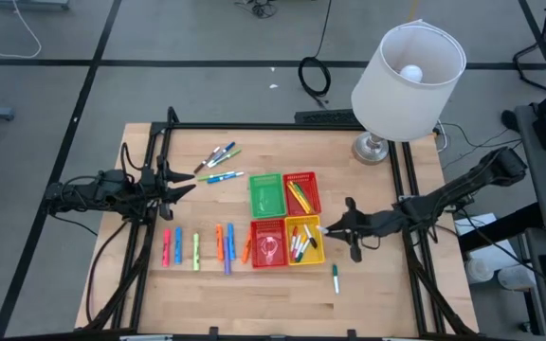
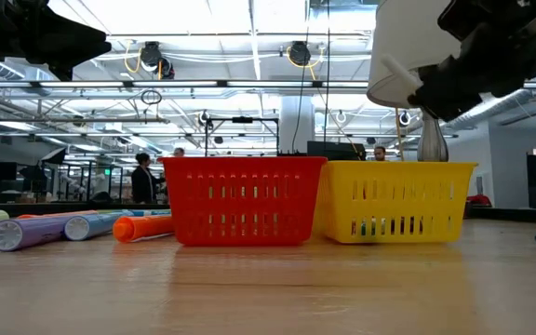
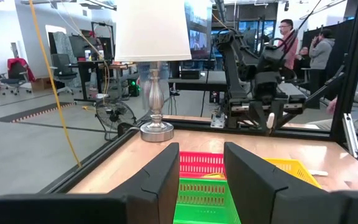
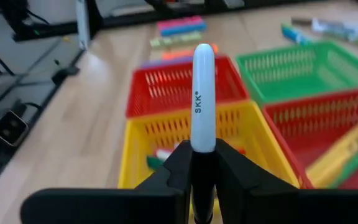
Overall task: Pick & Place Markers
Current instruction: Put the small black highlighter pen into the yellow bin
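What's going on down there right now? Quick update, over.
Right gripper shut on white marker, above yellow basket. Left gripper open, empty, waiting at table's left. Nothing in the way.

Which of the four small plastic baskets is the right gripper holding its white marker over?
The yellow basket, nearest the right gripper. Its white marker points over it; the red and green baskets lie farther away.

White marker (image 4: 203,99) with black lettering, pinched between black fingers (image 4: 174,163). Yellow basket (image 1: 305,254), two red baskets (image 1: 269,260) (image 1: 302,177), one green basket (image 1: 265,194). Pale wooden table (image 1: 387,294) with black frame. Loose markers in pink (image 1: 167,247), blue (image 1: 178,245), yellow-green (image 1: 196,251), orange (image 1: 219,242). White lampshade (image 1: 408,68) over silver base (image 1: 372,149).
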Motion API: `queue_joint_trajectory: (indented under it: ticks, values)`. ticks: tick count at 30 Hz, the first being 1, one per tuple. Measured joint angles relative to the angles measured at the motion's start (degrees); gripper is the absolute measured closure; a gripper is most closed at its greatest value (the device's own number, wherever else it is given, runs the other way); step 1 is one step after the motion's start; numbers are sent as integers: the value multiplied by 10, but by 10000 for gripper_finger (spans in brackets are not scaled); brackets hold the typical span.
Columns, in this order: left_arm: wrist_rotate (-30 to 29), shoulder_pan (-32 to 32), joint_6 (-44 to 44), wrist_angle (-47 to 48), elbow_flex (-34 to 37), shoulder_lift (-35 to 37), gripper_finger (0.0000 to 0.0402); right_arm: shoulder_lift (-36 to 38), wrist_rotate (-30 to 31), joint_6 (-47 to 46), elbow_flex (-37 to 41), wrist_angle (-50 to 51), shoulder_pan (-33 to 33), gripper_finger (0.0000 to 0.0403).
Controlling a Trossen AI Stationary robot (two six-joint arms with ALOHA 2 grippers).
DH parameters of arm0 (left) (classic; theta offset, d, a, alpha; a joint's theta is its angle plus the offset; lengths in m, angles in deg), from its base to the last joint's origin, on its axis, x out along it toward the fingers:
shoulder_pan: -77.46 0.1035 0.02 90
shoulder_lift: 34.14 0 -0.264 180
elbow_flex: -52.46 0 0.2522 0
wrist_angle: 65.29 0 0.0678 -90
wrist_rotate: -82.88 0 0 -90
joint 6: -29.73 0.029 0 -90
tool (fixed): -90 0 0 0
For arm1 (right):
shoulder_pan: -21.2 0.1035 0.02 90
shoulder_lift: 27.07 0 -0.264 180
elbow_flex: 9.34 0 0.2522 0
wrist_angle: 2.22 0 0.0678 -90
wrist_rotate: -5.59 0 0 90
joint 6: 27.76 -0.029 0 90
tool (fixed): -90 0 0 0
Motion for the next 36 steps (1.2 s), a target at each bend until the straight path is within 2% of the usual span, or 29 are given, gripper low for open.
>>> queue_joint_trajectory:
  ticks: [5, 16, 26, 36]
  values:
    - [0, 0, 0, 0, 0, 0, 268, -30, 1, 37, 7, -66, -2, 368]
    - [0, 0, 0, 0, 0, 0, 268, -155, -19, 44, 7, -193, -25, 368]
    - [0, 0, 0, 0, 0, 0, 268, -250, -50, 52, -46, -207, -43, 368]
    - [0, 0, 0, 0, 0, 0, 268, -262, -60, 51, -51, -205, -49, 367]
